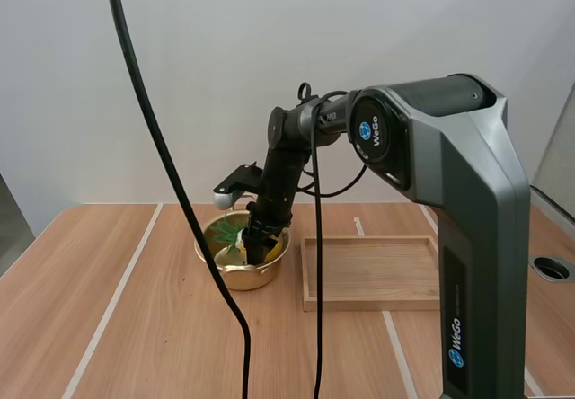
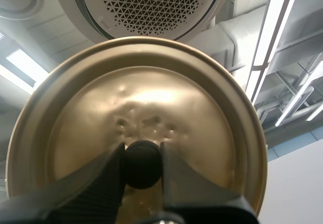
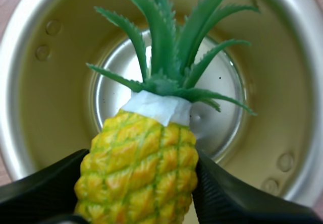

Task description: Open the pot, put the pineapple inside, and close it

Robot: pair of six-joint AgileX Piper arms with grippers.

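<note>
The right tool (image 3: 139, 191) is clamping the one pineapple (image 3: 146, 148) inside the one open pot (image 3: 30, 82), which is sitting on the table (image 1: 135, 327) beside one wooden tray (image 1: 309, 273). The left tool (image 2: 143, 164) is gripping the one lid (image 2: 151, 93) by its black knob (image 2: 143, 158).

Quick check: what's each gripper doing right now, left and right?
Left gripper: closed, holding the lid by its knob.
Right gripper: closed on the pineapple, in the open pot.

One round golden metal pot (image 1: 241, 279) is standing on one wood-grain tabletop (image 1: 135, 327). One yellow plastic pineapple with green leaves (image 3: 141, 173) is hanging in that pot's mouth. One shallow rectangular wooden tray (image 1: 373, 273) is lying beside the pot. One round golden lid with a black knob (image 2: 146, 100) is showing.
</note>
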